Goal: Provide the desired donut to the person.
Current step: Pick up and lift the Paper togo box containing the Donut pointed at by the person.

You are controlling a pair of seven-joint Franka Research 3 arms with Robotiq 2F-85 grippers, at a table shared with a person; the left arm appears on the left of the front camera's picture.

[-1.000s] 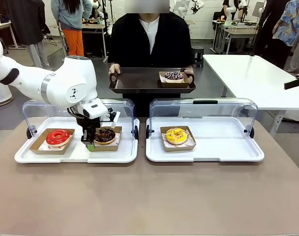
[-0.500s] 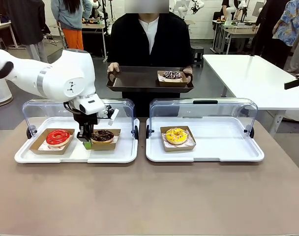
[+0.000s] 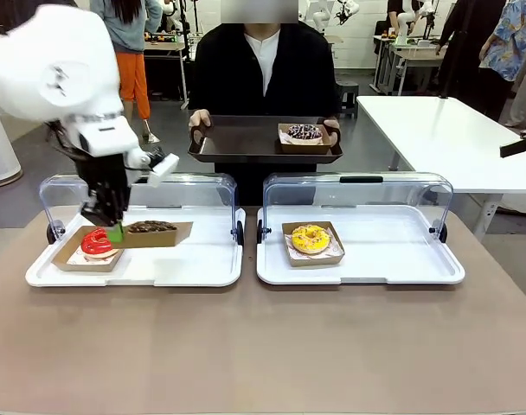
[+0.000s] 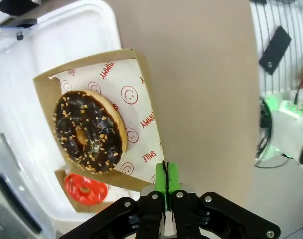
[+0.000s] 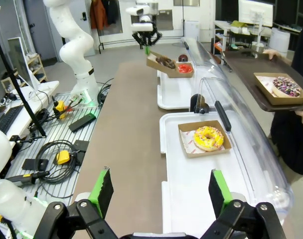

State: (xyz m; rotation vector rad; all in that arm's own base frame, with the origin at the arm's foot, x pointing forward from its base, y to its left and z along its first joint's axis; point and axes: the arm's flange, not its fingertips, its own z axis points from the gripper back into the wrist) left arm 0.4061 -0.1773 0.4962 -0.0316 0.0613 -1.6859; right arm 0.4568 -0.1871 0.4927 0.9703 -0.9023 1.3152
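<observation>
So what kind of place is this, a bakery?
Likely a robotics lab staged as a donut counter: a white robot arm holds a chocolate donut's carton, cables litter a metal bench, workbenches stand behind.

Table (image 3: 263, 346), left tray (image 3: 133, 281), right tray (image 3: 358, 278)

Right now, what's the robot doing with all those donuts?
The left gripper is shut on the edge of a cardboard tray carrying the chocolate donut, holding it in the air above the left white tray. The red donut and yellow donut sit in their own trays. The person across the table holds out a dark serving tray with a sprinkled donut on it. The right gripper is open, holding nothing.
</observation>
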